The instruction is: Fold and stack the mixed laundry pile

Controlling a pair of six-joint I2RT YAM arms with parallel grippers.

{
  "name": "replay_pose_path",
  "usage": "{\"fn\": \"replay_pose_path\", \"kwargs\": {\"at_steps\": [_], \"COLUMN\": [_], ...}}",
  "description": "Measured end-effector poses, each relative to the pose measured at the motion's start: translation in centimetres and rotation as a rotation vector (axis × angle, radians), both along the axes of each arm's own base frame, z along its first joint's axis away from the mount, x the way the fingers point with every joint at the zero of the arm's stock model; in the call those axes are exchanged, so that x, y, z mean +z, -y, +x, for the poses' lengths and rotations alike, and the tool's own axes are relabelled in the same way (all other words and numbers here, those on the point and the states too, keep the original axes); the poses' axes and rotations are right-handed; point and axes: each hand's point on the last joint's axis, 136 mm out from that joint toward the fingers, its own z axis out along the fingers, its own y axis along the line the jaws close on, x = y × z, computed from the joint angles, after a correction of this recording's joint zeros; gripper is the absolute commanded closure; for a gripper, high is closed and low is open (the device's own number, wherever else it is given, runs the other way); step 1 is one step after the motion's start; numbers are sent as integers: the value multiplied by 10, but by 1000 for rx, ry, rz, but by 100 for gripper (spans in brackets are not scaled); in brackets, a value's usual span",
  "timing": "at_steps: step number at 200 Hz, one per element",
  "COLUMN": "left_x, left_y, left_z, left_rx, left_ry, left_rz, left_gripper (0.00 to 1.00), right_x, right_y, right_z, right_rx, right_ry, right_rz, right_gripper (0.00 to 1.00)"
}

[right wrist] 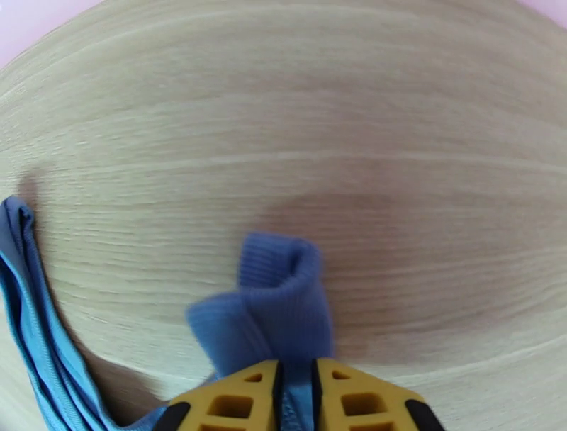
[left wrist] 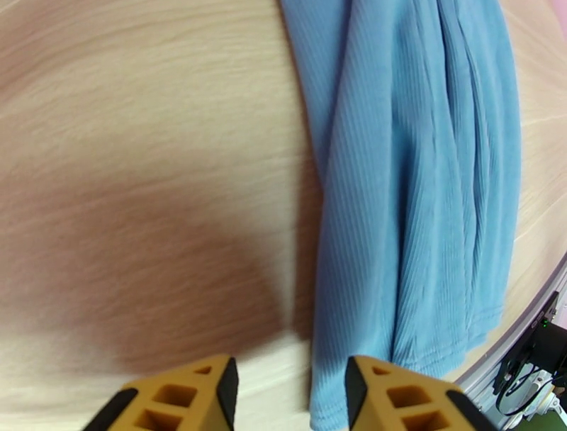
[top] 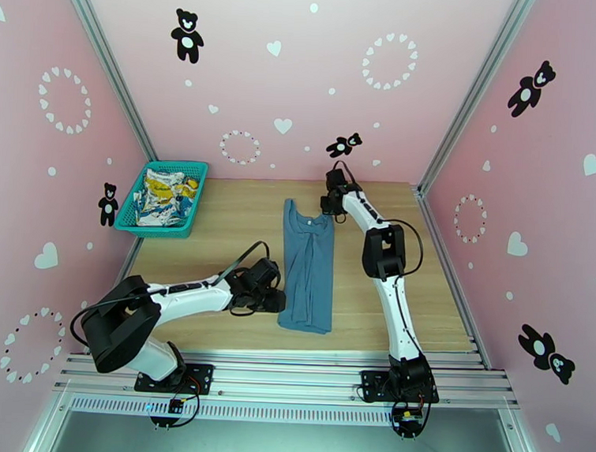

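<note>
Presently the tank top [top: 307,263] is laid lengthwise on the table [top: 219,219], one strap pinched by the right gripper [right wrist: 298,388]. The left gripper [left wrist: 290,386] is held half-open beside the hem, which should be gripped squarely before folding.

The wooden table [top: 235,220] carries a blue tank top [top: 308,263] and a teal basket [top: 152,231].

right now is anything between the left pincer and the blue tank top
Nothing visible stands between them. The left pincer is open low over the bare table, and the near edge of the tank top lies right in front of the gap between its fingers. The right pincer is shut on a fold at the top's far end.
</note>
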Motion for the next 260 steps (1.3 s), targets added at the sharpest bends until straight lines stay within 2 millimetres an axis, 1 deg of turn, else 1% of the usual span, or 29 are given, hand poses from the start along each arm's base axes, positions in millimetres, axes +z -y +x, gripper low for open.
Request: {"fn": "replay_pose_path", "kwargs": {"at_steps": [22, 32, 39, 50, 65, 68, 77, 82, 91, 96, 101, 103, 108, 114, 138, 149, 164, 175, 190, 204, 224, 234, 239, 242, 244, 247, 260], "left_x": [0, -1, -2, -2, -2, -2, -2, -1, 0, 0, 1, 1, 1, 1, -3, -7, -8, -9, -10, -11, -12, -13, -13, -13, -13, -13, -14], "left_y": [0, 0, 1, 2, 4, 4, 6, 7, 9, 11, 13, 14, 16, 17, 22, 22, 22, 22, 22, 22, 22, 22, 22, 22, 21, 21, 21], "left_z": [-11, -16, -19, -23, -26, -26, -26, -26, -26, -26, -27, -27, -28, -28, -31, -32, -32, -32, -32, -32, -31, -31, -31, -31, -31, -31, -31], "left_rx": [-8, -12, -17, -21, -23, -23, -21, -20, -20, -21, -23, -24, -26, -28, -33, -32, -26, -21, -15, -11, -8, -6, -6, -3, -3, -1, 2], "left_ry": [-12, -20, -24, -32, -38, -39, -40, -38, -36, -36, -38, -37, -39, -40, -55, -66, -70, -74, -76, -75, -73, -74, -72, -75, -73, -74, -74], "left_rz": [-10, -14, -16, -18, -24, -27, -33, -40, -50, -59, -69, -72, -81, -90, -107, -104, -103, -101, -99, -96, -93, -91, -89, -89, -88, -88, -85], "left_gripper": [39, 38, 38, 38, 39, 39, 39, 39, 38, 39, 38, 38, 38, 38, 40, 43, 46, 48, 49, 52, 55, 57, 58, 59, 60, 62, 68], "right_x": [7, 11, 17, 31, 57, 64, 76, 84, 89, 90, 88, 87, 81, 73, 25, 9, -4, -10, -14, -15, -17, -19, -19, -20, -20, -20, -23], "right_y": [-2, 0, 4, 11, 20, 23, 28, 31, 33, 35, 36, 36, 36, 35, 35, 33, 29, 24, 13, 1, -15, -19, -19, -20, -20, -21, -22], "right_z": [-10, -23, -37, -63, -106, -118, -147, -167, -196, -216, -234, -238, -257, -276, -356, -386, -415, -428, -438, -445, -449, -450, -450, -450, -450, -450, -449], "right_rx": [10, 14, 12, 4, -5, -9, -14, -19, -15, -15, -13, -11, -10, -4, -1, -9, -11, -12, 5, 35, 66, 67, 59, 61, 58, 53, 43], "right_ry": [-18, -38, -57, -79, -85, -80, -76, -75, -74, -83, -98, -101, -127, -156, -333, -405, -467, -492, -515, -524, -530, -534, -537, -535, -539, -539, -548], "right_rz": [-4, -7, -7, 5, 38, 49, 85, 108, 150, 173, 192, 197, 217, 236, 295, 322, 364, 392, 418, 434, 447, 444, 444, 444, 444, 445, 438], "right_gripper": [62, 60, 59, 58, 58, 58, 57, 57, 57, 57, 57, 57, 56, 55, 50, 49, 47, 47, 47, 48, 50, 54, 58, 61, 62, 65, 74]}}
